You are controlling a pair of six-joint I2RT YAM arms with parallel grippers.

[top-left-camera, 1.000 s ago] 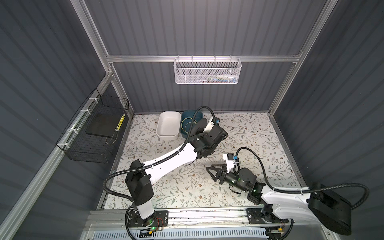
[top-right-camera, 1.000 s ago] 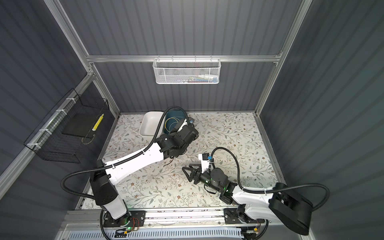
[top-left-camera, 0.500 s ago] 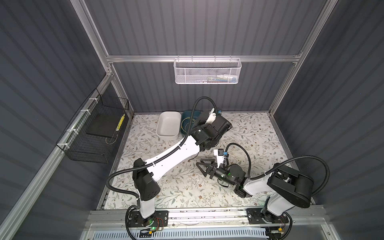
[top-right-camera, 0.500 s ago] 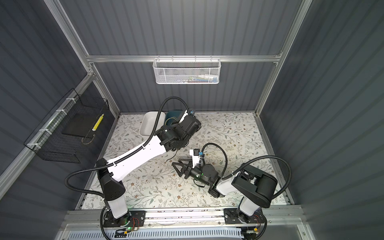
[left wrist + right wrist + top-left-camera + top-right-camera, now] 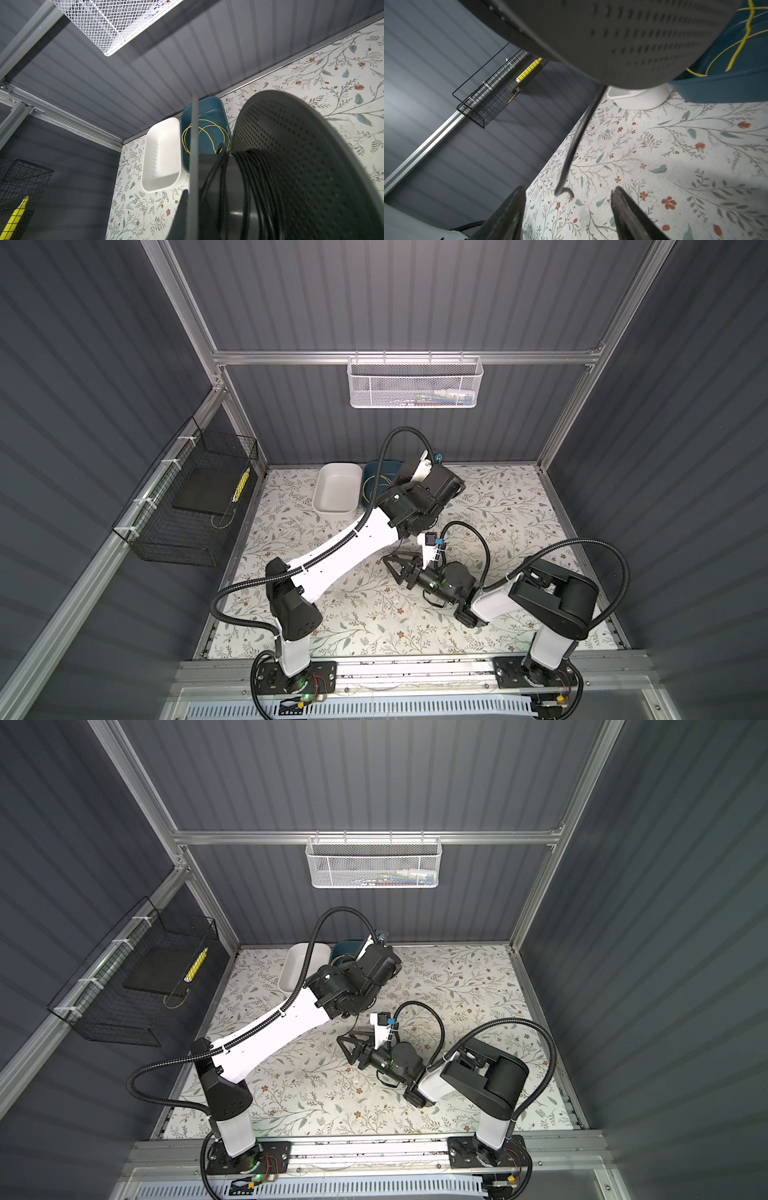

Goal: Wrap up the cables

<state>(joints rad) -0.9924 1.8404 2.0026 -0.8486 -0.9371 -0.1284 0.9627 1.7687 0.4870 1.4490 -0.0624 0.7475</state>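
We see the left gripper point(image 5: 192, 214) pressed together on the thin flange of a grey perforated spool point(image 5: 301, 166), which it holds up near the back of the floral table point(image 5: 675, 158). The black wire point(image 5: 255, 187) is wound in many turns round the spool's hub. Its free end hangs down off the spool and curls into a small hook. That hook sits between the jaws of the right gripper point(image 5: 568, 190), which are spread wide and low over the table. As far as we can tell, the wire touches neither jaw. The yellow wire point(image 5: 207, 133) lies in loose loops inside the teal bin point(image 5: 209, 108), just beside the white bin point(image 5: 162, 153) at the back wall.
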